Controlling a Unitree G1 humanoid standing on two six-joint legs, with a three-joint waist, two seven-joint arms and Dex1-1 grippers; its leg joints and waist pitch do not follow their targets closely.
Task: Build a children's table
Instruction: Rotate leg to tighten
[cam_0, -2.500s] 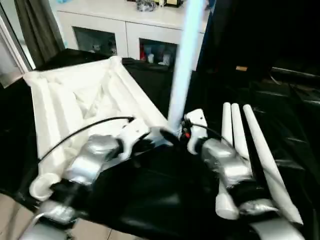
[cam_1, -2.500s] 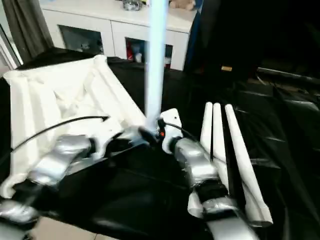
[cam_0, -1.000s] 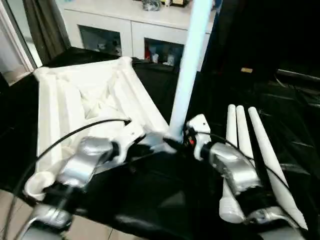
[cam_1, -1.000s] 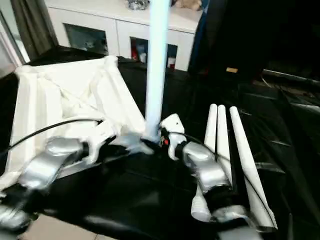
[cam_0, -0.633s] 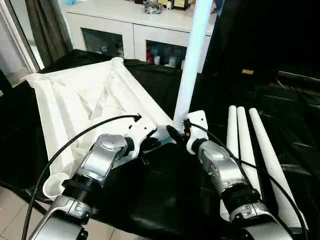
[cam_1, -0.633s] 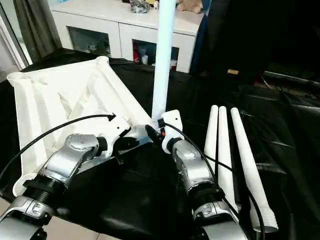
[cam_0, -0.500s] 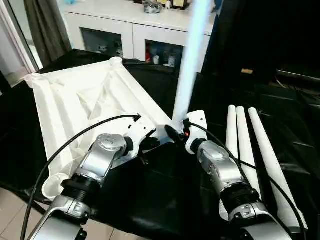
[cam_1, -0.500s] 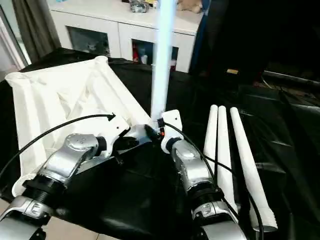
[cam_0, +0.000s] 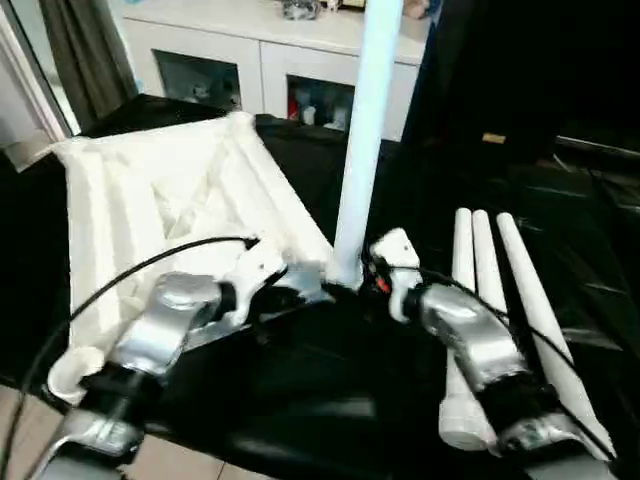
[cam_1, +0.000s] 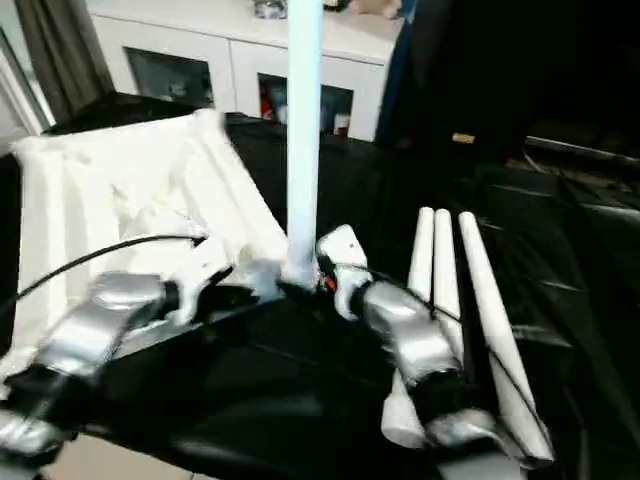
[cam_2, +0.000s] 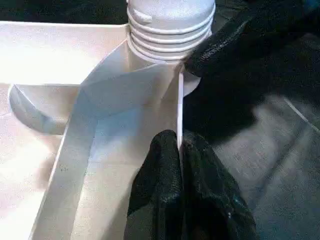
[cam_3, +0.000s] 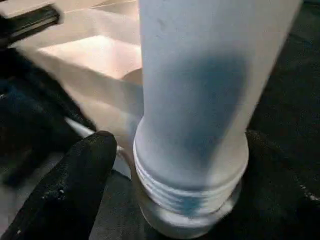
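One leg (cam_0: 360, 130) upright in corner socket (cam_2: 170, 30) – threaded

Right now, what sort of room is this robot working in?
Probably a home-like room or a lab set up as one. A white cabinet with glass-front shelves holding small items stands at the back, a dark curtain hangs beside it, and the work surface is draped in black sheeting.

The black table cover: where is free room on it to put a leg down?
The black cover is bare in front, between the forearms, and right of the three lying legs. It is crowded around the upright leg at the tabletop corner.
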